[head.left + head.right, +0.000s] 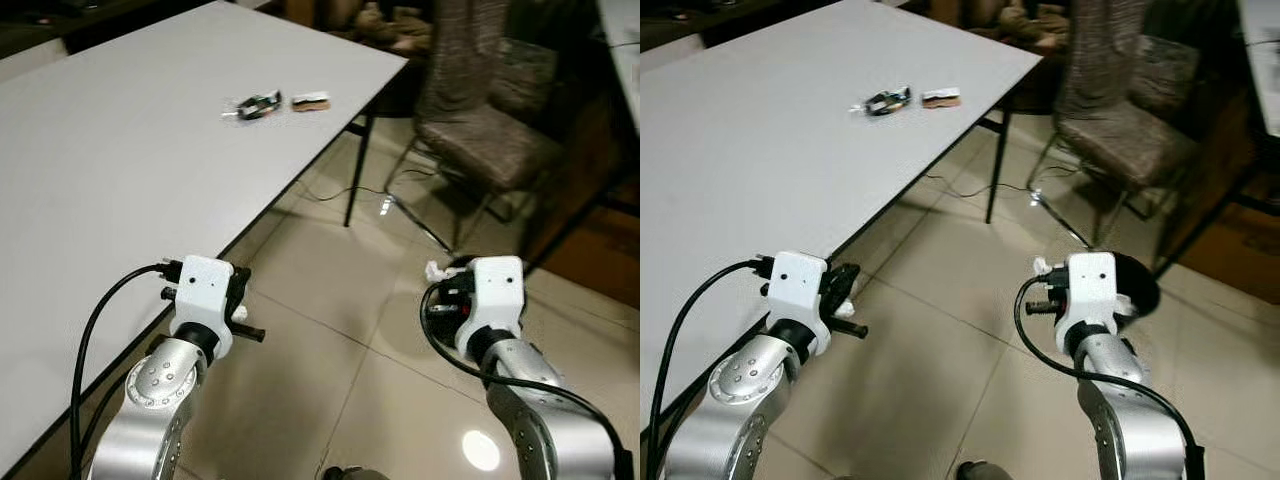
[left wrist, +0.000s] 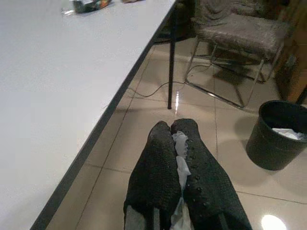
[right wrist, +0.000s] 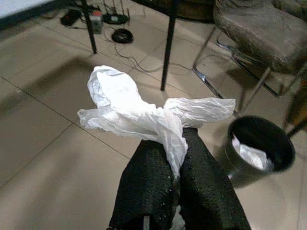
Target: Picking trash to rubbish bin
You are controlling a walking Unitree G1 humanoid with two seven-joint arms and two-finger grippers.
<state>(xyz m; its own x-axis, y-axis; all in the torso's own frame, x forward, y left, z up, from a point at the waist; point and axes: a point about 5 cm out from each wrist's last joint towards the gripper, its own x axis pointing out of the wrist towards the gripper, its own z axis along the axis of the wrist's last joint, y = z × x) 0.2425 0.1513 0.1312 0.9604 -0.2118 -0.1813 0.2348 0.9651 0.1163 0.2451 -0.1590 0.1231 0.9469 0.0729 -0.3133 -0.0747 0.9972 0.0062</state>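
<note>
My left gripper (image 2: 173, 128) hangs over the tiled floor beside the white table's edge (image 2: 110, 108), shut on a small white paper scrap (image 2: 180, 152). My right gripper (image 3: 175, 143) is shut on a crumpled white tissue (image 3: 139, 112), held above the floor a short way from the black rubbish bin (image 3: 259, 151). White trash lies inside the bin (image 2: 276, 136). Two wrappers lie on the far part of the table: a dark one (image 1: 258, 104) and a brown-and-white one (image 1: 311, 101).
A padded chair with metal legs (image 1: 480, 135) stands past the table's corner, near the bin. A black table leg (image 1: 358, 170) and a cable (image 1: 350, 192) are on the floor ahead. A power strip and cords (image 3: 98, 18) lie under the table.
</note>
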